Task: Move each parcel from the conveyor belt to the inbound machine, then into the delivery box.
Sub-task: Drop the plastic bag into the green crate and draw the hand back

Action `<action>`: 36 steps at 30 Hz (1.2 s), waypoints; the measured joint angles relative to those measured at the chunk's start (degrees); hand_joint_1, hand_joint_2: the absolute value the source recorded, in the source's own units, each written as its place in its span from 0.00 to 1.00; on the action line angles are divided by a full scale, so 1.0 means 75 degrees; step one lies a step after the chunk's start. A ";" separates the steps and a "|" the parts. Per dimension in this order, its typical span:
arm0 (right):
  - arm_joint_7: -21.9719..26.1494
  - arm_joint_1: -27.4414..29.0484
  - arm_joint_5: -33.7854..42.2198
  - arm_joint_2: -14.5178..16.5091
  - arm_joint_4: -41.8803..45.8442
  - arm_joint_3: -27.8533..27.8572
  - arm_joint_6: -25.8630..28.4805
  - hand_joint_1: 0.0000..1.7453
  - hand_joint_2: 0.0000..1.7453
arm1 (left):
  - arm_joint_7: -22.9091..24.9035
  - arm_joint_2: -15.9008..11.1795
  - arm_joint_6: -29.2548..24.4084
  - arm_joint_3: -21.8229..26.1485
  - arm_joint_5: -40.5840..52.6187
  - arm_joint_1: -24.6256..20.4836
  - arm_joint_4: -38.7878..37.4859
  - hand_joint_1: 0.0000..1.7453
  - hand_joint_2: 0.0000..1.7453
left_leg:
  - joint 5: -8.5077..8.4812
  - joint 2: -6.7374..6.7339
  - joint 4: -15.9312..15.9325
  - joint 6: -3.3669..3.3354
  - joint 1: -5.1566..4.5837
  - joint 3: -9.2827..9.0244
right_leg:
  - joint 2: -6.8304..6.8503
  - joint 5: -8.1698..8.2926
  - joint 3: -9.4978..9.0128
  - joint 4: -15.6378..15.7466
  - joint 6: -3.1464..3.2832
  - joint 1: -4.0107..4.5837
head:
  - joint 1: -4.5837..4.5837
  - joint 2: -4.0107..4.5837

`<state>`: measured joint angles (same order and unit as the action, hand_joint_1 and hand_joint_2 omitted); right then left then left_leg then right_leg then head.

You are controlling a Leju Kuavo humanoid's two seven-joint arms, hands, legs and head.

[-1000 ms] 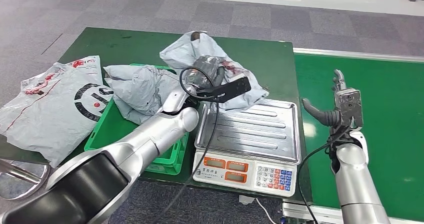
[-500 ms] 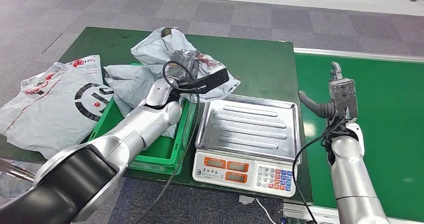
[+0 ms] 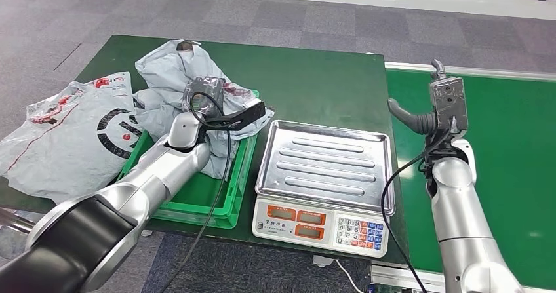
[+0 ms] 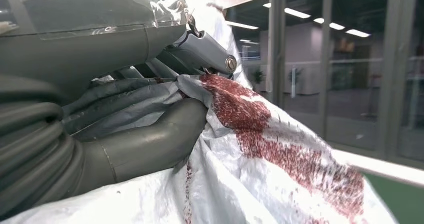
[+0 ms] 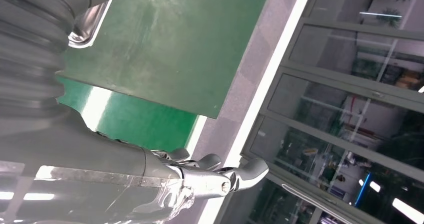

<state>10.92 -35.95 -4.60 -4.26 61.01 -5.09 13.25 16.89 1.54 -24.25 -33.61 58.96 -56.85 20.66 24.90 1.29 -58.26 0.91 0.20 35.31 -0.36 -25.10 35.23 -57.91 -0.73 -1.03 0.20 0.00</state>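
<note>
The left hand [image 3: 208,91] has its fingers [image 4: 150,144] curled tight around a crinkly grey plastic parcel bag with red print [image 3: 172,67]. The thick thumb and the darker fingers pinch a fold of the bag between them. The hand holds the bag up over the far end of the green plastic crate [image 3: 197,201], just above another grey parcel bag [image 3: 157,109] that lies in the crate.

The right hand [image 3: 429,106] is held up over the bright green conveyor belt [image 3: 505,149]. Its fingers [image 5: 235,171] look spread a little and hold nothing, though they are hard to see well.

Between the crate and the belt stands the silver weighing scale with a steel tray and orange displays [image 3: 328,175]. A big grey parcel bag with a black round logo [image 3: 72,136] lies on the dark green table [image 3: 315,83], left of the crate and hanging over its edge.
</note>
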 joint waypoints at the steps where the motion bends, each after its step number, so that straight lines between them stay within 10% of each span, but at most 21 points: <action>1: 0.0007 -0.0008 0.0028 -0.0002 -0.0023 -0.0004 -0.0014 0.00 1.00 | 0.0117 -0.0049 0.0050 0.0027 0.0101 0.0023 -0.0010 1.00 1.00 | 0.0000 0.0000 0.0000 0.0000 0.0000 0.0001 | 0.0000 0.0000 0.0000 0.0000 0.0000 0.0000 | 0.0001 0.0000; 6: 0.0002 0.0022 0.0058 -0.0001 -0.0105 -0.0102 -0.0070 0.00 1.00 | 0.0734 -0.0348 0.0361 0.0075 0.0827 0.0188 -0.0033 0.97 1.00 | 0.0001 -0.0012 0.0002 0.0002 0.0001 0.0000 | -0.0012 0.0001 0.0009 0.0000 0.0002 0.0001 | 0.0001 0.0000; 10: -0.0110 0.0025 -0.0044 0.0012 -0.0157 -0.0141 -0.0038 0.00 1.00 | 0.0836 -0.0510 0.0910 0.0156 0.1153 0.0251 -0.0044 0.00 1.00 | 0.0000 -0.0019 0.0005 0.0004 0.0003 -0.0002 | -0.0016 0.0003 0.0013 -0.0001 0.0006 0.0004 | 0.0001 0.0000; 14: -0.0175 -0.0010 -0.0164 0.0009 -0.0211 -0.0148 -0.0108 0.00 0.00 | 0.0472 -0.0539 0.1402 0.0465 0.0999 0.0284 -0.0042 0.00 1.00 | -0.0001 -0.0019 0.0006 0.0005 0.0004 -0.0003 | -0.0016 0.0006 0.0012 -0.0001 0.0010 0.0004 | 0.0001 0.0000; 36: -0.0175 -0.0490 -0.0302 -0.0166 -0.0995 -0.0286 -0.0326 0.00 0.00 | -0.0140 -0.0884 0.2240 0.1495 0.1497 0.0326 0.0140 0.00 1.00 | -0.0012 -0.0035 0.0012 0.0022 0.0004 -0.0019 | -0.0031 0.0019 0.0008 -0.0003 0.0030 0.0014 | 0.0002 0.0000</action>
<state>9.61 -39.62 -6.86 -5.50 53.55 -7.23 10.80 15.84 -5.09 -7.45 -22.39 70.19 -54.41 21.70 24.81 1.02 -58.17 1.07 0.23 35.17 -0.59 -24.95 35.29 -57.93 -0.50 -0.93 0.22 0.00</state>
